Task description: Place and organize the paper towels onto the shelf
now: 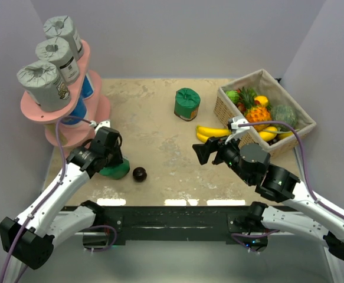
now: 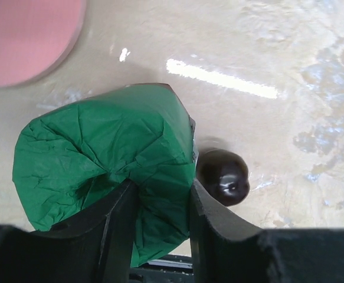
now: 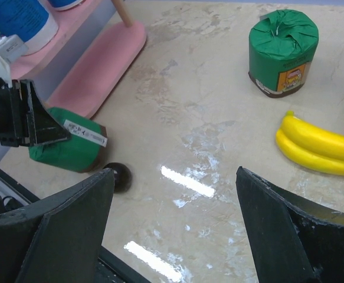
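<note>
1. Left gripper (image 2: 163, 197): jaws pinched on the tipped-over green roll (image 2: 101, 153), near left, just in front of the shelf (image 1: 36, 112). The dark ball (image 2: 223, 175) sits just right of it.
2. Right gripper (image 3: 174, 177): jaws wide apart, holding nothing, hovering mid-right.
3. Three grey rolls (image 1: 42, 82) stand upright on the shelf's top tier; blue-and-white rolls (image 1: 88, 88) sit on the tier below.
4. Second green roll (image 3: 281, 50) stands upright at far centre, apart from the bananas (image 3: 319, 144).
</note>
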Robot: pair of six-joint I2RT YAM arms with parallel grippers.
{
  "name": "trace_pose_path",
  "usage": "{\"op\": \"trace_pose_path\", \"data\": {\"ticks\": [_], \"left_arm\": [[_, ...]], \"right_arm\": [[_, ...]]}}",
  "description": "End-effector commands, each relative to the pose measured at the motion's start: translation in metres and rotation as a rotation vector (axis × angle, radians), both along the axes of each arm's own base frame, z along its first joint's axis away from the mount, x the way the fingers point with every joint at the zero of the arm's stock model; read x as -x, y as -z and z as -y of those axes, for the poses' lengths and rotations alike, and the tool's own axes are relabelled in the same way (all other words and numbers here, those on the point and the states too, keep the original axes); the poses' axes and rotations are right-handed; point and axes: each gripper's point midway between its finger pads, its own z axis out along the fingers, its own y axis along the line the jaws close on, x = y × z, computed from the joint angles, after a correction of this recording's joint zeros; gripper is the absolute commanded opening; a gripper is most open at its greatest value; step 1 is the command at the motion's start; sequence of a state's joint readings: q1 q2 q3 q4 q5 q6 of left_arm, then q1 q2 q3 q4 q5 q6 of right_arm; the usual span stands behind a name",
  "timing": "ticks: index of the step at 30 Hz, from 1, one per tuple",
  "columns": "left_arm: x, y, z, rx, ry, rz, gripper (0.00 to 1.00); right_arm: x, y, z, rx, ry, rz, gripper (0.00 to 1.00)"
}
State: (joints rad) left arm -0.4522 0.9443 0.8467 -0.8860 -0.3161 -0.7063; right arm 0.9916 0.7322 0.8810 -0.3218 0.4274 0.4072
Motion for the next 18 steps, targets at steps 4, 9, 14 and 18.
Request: {"op": "trace_pose_path", "data": {"ticks": [4,9,14,18], "left_arm": [[-0.062,-0.047,0.043,0.003,0.237,0.163,0.36],[-0.109,-0.076,0.06,-0.06,0.299,0.271,0.36],[-0.165,-0.098,0.074,-0.195,0.361,0.344,0.39],[-0.205,-0.095,0.077,-0.328,0.38,0.33,0.37]], "right_arm": [[0.001,-0.026,0.003,-0.045,0.002,0.035,0.88],[0.001,-0.028,0.006,-0.036,0.005,0.04,0.88],[0.004,-0.027,0.008,-0.049,0.002,0.041,0.88],[0.004,-0.019,0.007,-0.045,0.0,0.03,0.88]]}}
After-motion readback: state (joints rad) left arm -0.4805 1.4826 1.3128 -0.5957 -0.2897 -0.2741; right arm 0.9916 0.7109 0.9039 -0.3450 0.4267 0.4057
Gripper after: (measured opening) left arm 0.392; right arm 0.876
